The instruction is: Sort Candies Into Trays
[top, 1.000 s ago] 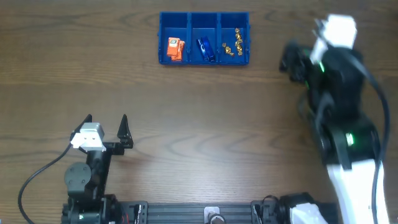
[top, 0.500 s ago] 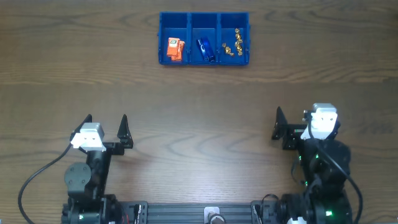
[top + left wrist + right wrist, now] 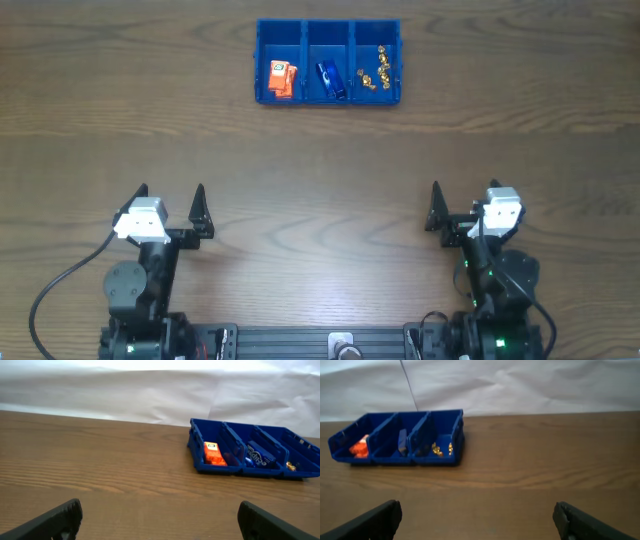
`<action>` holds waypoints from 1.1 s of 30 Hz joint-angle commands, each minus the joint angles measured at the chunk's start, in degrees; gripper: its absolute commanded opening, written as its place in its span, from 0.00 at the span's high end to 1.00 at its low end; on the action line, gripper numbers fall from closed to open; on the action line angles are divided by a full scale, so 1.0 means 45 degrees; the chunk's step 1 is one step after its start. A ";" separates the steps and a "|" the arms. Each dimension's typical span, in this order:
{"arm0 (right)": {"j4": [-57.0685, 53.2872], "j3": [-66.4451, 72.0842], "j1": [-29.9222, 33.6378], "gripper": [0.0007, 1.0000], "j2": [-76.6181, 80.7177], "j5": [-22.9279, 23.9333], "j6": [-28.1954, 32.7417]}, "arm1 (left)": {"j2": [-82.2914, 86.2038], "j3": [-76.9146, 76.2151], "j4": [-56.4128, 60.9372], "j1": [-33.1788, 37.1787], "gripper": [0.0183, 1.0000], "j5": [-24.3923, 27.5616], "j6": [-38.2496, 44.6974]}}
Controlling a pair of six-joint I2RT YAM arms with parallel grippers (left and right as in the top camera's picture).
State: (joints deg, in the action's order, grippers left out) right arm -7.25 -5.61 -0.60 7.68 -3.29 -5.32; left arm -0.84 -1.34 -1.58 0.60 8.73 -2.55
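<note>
From above I see the tray (image 3: 261,60) at the far middle of the table (image 3: 320,150), with orange candy (image 3: 283,78) left, blue candy (image 3: 330,80) middle, gold candies (image 3: 377,68) right; by its wrist camera my left gripper (image 3: 159,510) gapes wide at the near edge, holding nothing; likewise my right gripper (image 3: 476,507) by its own.

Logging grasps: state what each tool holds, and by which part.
Nothing is held: left tool and right tool are both open and empty.
</note>
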 commanded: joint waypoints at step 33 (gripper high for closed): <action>0.0622 0.1146 -0.0073 0.00 -0.0180 -0.0151 0.0155 | 0.0092 0.0238 -0.0447 0.0029 0.00 0.0306 0.0097</action>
State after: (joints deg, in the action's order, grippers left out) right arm -3.86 -0.45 -0.60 7.44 -3.68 -5.32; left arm -0.84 -1.34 -1.58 0.60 8.73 -2.55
